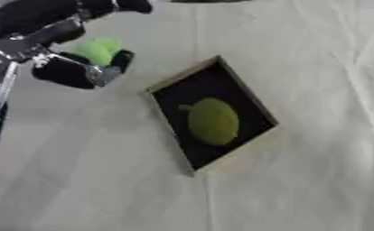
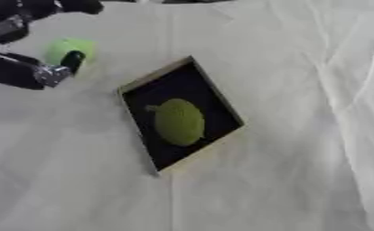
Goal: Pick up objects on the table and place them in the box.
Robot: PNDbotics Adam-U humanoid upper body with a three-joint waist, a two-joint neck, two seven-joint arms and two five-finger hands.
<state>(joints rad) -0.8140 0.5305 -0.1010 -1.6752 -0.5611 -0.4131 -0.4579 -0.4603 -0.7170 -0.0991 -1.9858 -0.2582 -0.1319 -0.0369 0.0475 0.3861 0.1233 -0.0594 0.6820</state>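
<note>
Open and empty above a green ball (image 1: 95, 50), the left hand (image 1: 67, 67) hovers at ten o'clock from the box (image 1: 168, 85), where a green fruit (image 1: 213, 121) lies.

Cloth-draped table (image 1: 316, 180); kind of place unclear.
</note>
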